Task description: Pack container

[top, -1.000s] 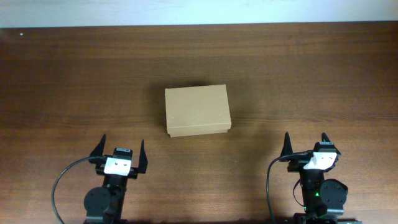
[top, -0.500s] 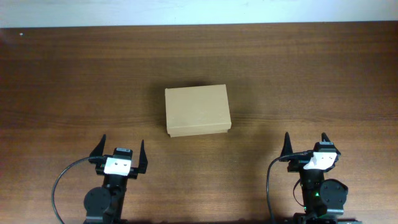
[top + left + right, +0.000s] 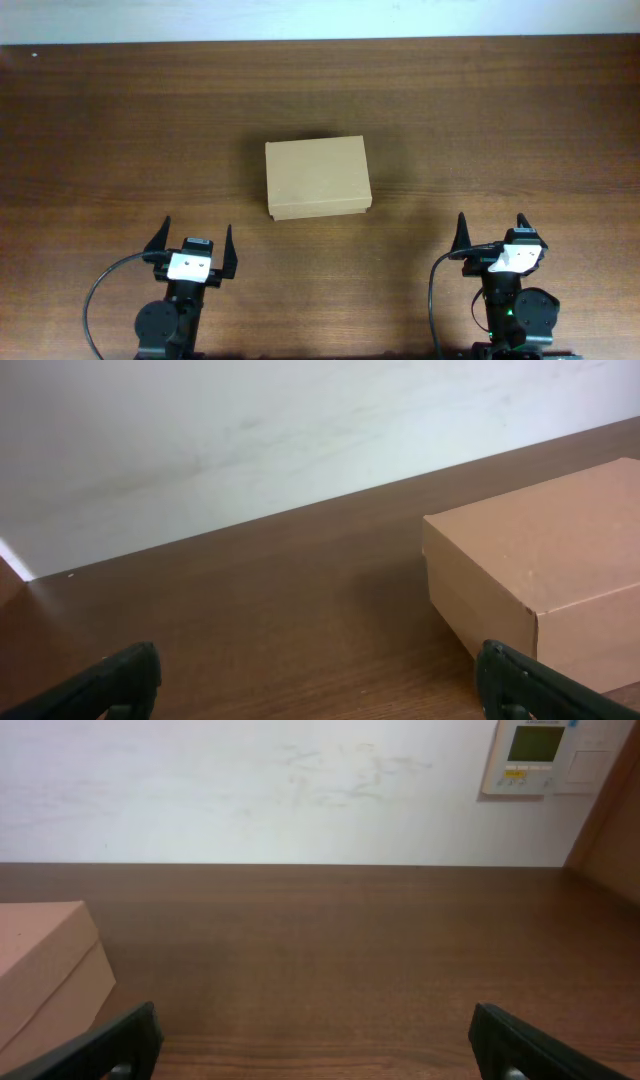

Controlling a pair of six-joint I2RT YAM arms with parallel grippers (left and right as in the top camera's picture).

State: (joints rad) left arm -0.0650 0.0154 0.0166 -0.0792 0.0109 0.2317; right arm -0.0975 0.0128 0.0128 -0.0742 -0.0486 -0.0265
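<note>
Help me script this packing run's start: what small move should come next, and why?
Probably reach the left gripper toward the cardboard box to open it. The box lies closed; both grippers stand open and empty short of it, the right gripper farther off.

Office/lab-type rm: wood-grain table (image 3: 120, 130), plain white wall (image 3: 250, 790) w/ thermostat panel (image 3: 538, 758).
</note>
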